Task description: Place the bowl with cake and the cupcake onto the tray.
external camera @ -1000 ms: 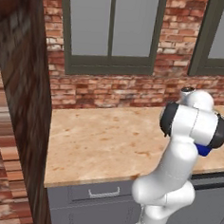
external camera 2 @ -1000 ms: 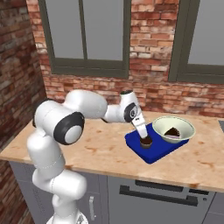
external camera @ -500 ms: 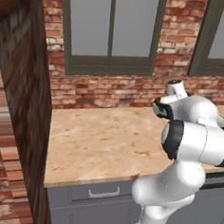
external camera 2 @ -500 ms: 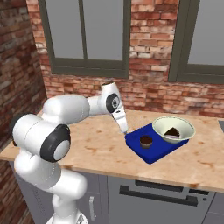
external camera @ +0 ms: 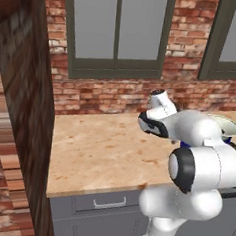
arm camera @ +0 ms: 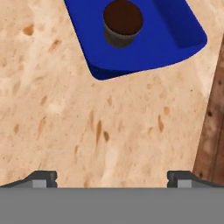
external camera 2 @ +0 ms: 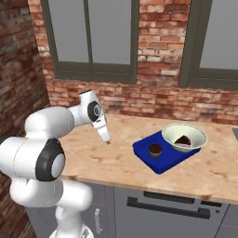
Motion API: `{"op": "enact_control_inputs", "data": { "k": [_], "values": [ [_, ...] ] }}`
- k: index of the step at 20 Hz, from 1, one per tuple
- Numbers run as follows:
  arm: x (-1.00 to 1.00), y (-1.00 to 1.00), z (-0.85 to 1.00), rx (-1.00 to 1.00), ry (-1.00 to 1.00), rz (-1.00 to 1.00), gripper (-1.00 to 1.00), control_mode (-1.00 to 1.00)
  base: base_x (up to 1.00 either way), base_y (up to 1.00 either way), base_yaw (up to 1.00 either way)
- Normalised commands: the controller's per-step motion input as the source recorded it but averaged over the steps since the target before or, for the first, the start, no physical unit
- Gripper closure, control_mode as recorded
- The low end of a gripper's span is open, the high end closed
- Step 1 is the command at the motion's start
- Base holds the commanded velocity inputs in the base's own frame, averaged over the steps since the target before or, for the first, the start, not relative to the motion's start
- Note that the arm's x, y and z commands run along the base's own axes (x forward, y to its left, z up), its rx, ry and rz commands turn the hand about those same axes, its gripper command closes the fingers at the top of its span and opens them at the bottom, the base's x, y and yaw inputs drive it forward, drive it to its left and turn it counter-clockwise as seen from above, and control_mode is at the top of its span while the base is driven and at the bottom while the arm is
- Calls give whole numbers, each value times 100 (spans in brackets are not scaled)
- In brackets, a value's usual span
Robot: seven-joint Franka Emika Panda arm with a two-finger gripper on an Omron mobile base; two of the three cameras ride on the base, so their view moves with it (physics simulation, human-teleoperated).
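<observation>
Sitting on one tray [external camera 2: 143, 151], one cupcake [external camera 2: 155, 149], one bowl with cake [external camera 2: 184, 137], seemingly upright

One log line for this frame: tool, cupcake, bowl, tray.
tool: open, empty, above counter | cupcake: on tray | bowl with cake: on tray

The robot is a glossy white arm of rounded, bulbous segments, each joint capped or ringed in dark charcoal. Its slim wrist narrows to a small pincer [external camera 2: 107, 141] with two short dark grey finger tips [arm camera: 42, 177], squared at their ends.
</observation>
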Motion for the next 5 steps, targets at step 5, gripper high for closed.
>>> {"op": "enact_control_inputs", "data": {
  "k": [5],
  "values": [
    [2,62,-17,0,2,12,-100,-100,0,0,0]
  ]
}}
